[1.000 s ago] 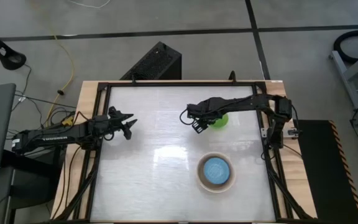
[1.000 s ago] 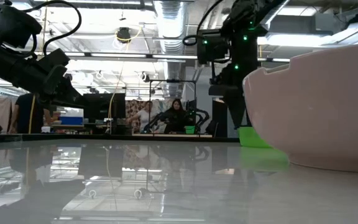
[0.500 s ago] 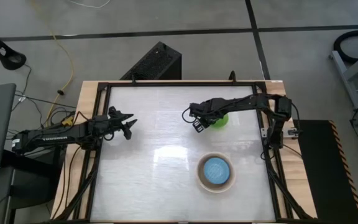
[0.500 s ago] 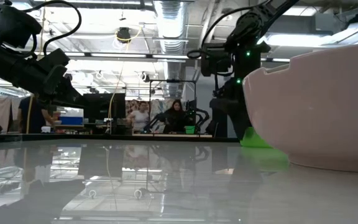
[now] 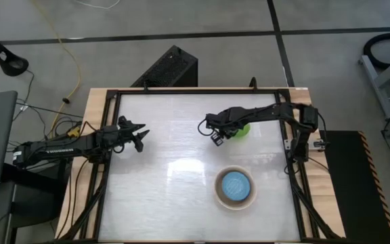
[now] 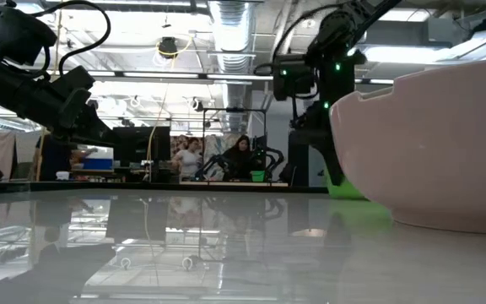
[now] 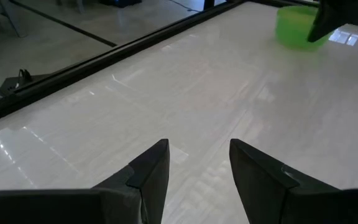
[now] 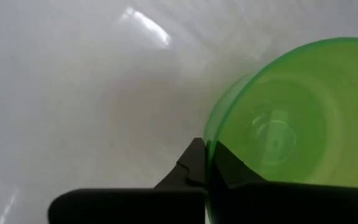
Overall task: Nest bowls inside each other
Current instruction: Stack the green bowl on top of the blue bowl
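The bright-green bowl [image 5: 242,130] stands opening up at the table's far right of centre; it also shows in the right wrist view [image 8: 284,137] and the low view [image 6: 345,187]. My right gripper [image 5: 221,133] is shut on it at its left side. The light-blue bowl [image 5: 235,185] sits inside the large cream-white bowl [image 5: 217,191] near the table's right front; the cream-white bowl fills the right of the low view [image 6: 429,152]. My left gripper [image 5: 143,137] hovers open at the table's left, with nothing between its fingers [image 7: 197,155]. My right gripper pinches the green bowl's rim [image 8: 207,163] on the side toward the table's left, one finger inside the bowl and one outside. The fingers come steeply from above, pointing down. The bowl stays opening up, its bottom at table level in the low view.
The white tabletop [image 5: 168,169] has a black frame around it [image 5: 111,95]. Wide free room lies between the two arms and along the front left. People and equipment show in the room beyond the far edge [image 6: 226,160].
My right gripper has shut on the green bowl's left rim; its fingers stood open around the rim a second ago. The bowl has tipped slightly and settled, staying in its place.
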